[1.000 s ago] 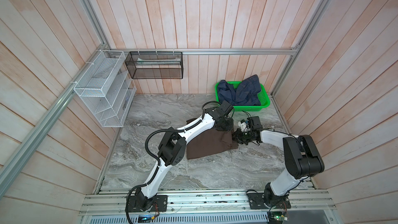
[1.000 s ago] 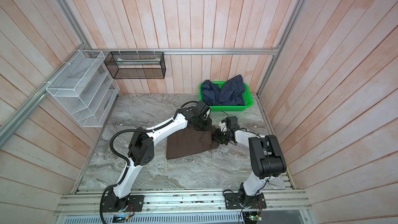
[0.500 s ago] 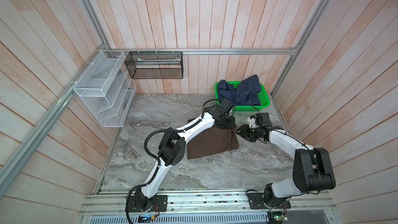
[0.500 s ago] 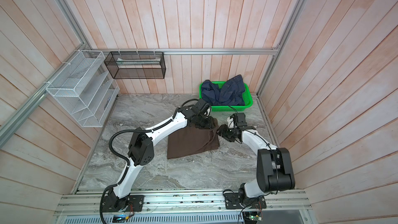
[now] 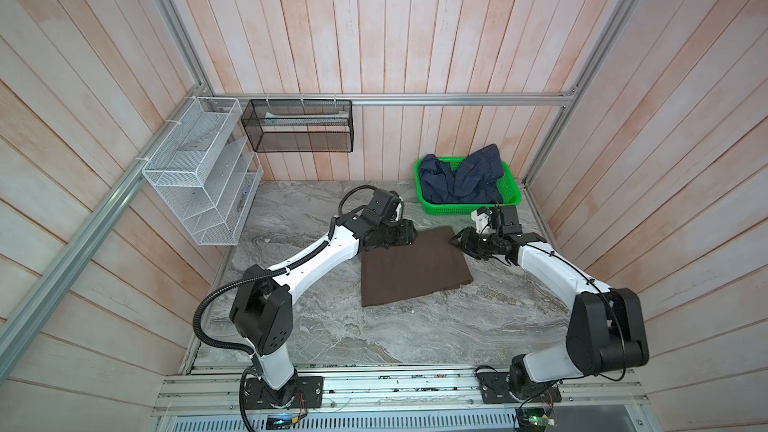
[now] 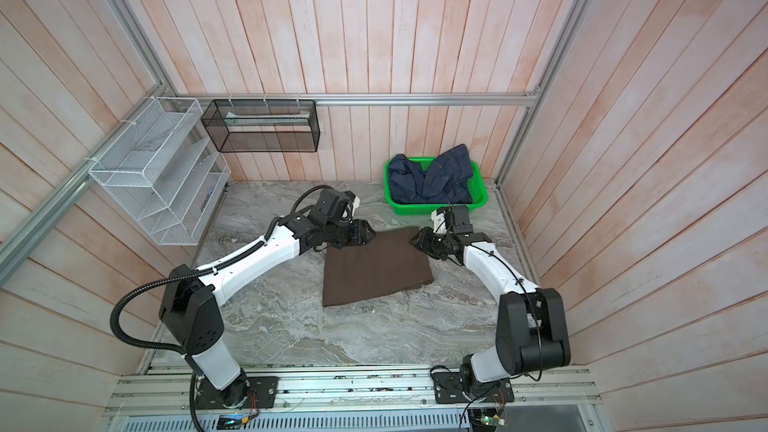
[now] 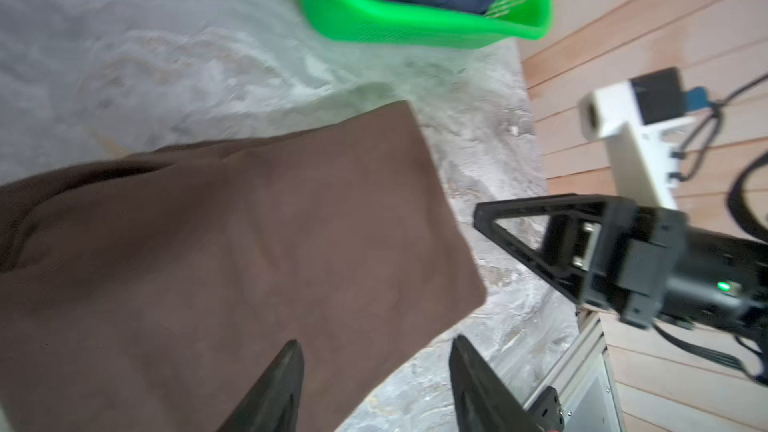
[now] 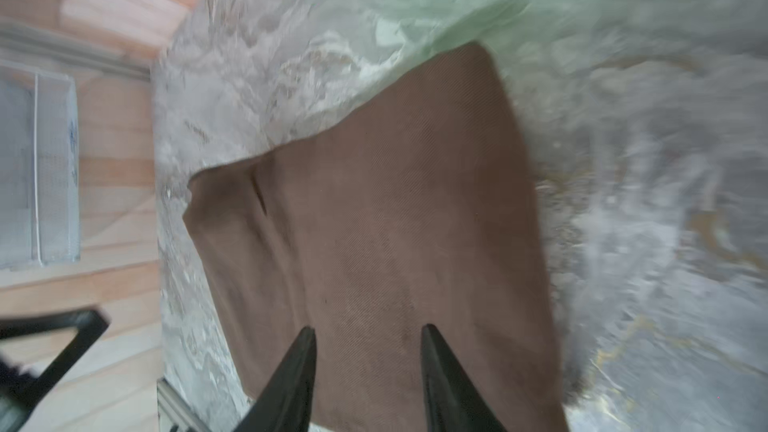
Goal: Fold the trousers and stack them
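Starting nearest, at 6 o'clock: both arm bases sit on the front rail, and the marble table (image 5: 374,338) lies ahead of them. Moving up to the centre, there are the trousers (image 5: 415,270) (image 6: 376,270), a dark brown folded rectangle lying flat on the marble, slightly askew, with the far edge running from 10 o'clock towards 1 o'clock.

Now the far corners! The left gripper (image 5: 410,234) (image 6: 370,237) is at the fold's 11 o'clock corner. In its wrist view (image 7: 376,347) the jaws stand moderately apart with nothing pinched, cloth under one finger and bare marble under the other. Whether the tips touch the fabric, I cannot tell.

At the 1 o'clock corner is the right gripper (image 5: 456,241) (image 6: 416,241). Its wrist view (image 8: 368,332) shows the jaws parted more narrowly, over brown cloth and gripping nothing.

Further back at 1 o'clock, just beyond the fold, a green basket (image 5: 469,209) (image 6: 432,210) holds a crumpled navy garment (image 5: 461,178). On the walls, a white wire rack (image 5: 199,172) hangs at 10 o'clock and a black mesh shelf (image 5: 299,128) at 11.
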`<state>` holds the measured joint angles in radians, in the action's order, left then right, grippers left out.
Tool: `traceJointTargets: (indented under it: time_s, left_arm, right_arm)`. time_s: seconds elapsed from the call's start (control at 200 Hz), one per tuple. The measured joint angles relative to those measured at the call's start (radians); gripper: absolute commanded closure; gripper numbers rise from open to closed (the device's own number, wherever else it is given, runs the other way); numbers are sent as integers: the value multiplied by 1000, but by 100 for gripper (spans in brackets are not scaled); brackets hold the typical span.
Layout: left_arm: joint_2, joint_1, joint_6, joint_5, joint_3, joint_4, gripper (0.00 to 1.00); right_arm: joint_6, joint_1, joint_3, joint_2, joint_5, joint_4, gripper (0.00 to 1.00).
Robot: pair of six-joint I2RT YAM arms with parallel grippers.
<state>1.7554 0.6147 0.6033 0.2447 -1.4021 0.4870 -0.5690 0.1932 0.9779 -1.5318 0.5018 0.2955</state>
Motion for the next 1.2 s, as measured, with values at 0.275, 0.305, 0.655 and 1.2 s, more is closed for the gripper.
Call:
traceJointTargets:
  time_s: [0.275, 0.305, 0.655, 1.2]
  left_arm:
    - [135, -178, 2, 109, 132, -90, 44]
    - [140, -187, 1, 119, 132, -98, 44]
    - [193, -291, -24, 144, 137, -119, 43]
    - [43, 124, 74, -238, -114, 130, 18]
  right_arm:
    - [-15, -5, -134, -77, 39, -112, 65]
    - [-14, -7, -147, -77, 39, -120, 65]
    - [-6, -8, -224, -56, 57, -191, 50]
    - [-5, -8, -101, 189, -42, -105, 37]
